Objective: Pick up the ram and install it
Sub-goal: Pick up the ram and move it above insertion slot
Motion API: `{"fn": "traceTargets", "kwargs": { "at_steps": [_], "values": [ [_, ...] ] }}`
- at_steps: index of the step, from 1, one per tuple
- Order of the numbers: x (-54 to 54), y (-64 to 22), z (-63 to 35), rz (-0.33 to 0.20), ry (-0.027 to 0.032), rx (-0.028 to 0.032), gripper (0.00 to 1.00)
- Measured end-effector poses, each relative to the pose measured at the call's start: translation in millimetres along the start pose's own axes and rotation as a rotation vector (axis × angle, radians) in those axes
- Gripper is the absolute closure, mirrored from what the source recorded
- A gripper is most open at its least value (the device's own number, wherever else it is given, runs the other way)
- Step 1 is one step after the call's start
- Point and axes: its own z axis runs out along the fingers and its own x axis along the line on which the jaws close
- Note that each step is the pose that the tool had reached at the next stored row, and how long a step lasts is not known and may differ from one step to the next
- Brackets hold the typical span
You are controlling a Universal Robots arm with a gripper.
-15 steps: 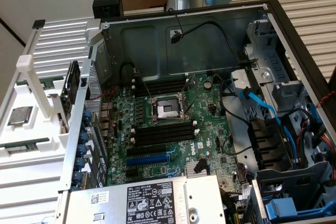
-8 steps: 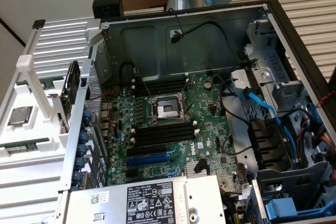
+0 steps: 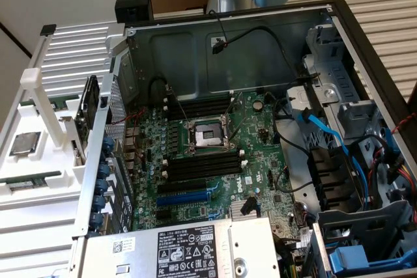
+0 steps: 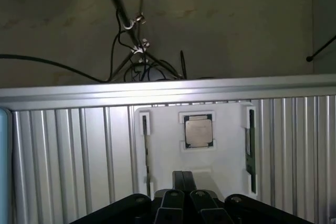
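A thin green ram stick [image 3: 26, 181] lies edge-up in a slot of the white fixture [image 3: 39, 161] at the exterior view's left, outside the computer case. In the wrist view, narrow dark slots [image 4: 251, 150] flank a square silver processor chip [image 4: 198, 131] on that fixture. My gripper [image 4: 183, 178] hangs above the fixture well away from the chip, its black fingers shut together with nothing between them. The black memory slots [image 3: 199, 164] on the motherboard [image 3: 215, 154] stand empty beside the processor socket [image 3: 207, 136].
A dark expansion card [image 3: 88, 112] stands upright between the fixture and the case wall. Blue and black cables [image 3: 326, 135] crowd the case at the exterior view's right. The power supply [image 3: 189, 249] sits at the front. Ribbed aluminium table [image 4: 63, 156] surrounds the fixture.
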Motion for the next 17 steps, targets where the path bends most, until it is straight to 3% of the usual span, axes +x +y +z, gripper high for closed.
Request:
{"fn": "traceTargets", "kwargs": {
  "at_steps": [17],
  "values": [
    [2.4,1.1,30.5,0.000,-0.0031,-0.0018,0.90]
  ]
}}
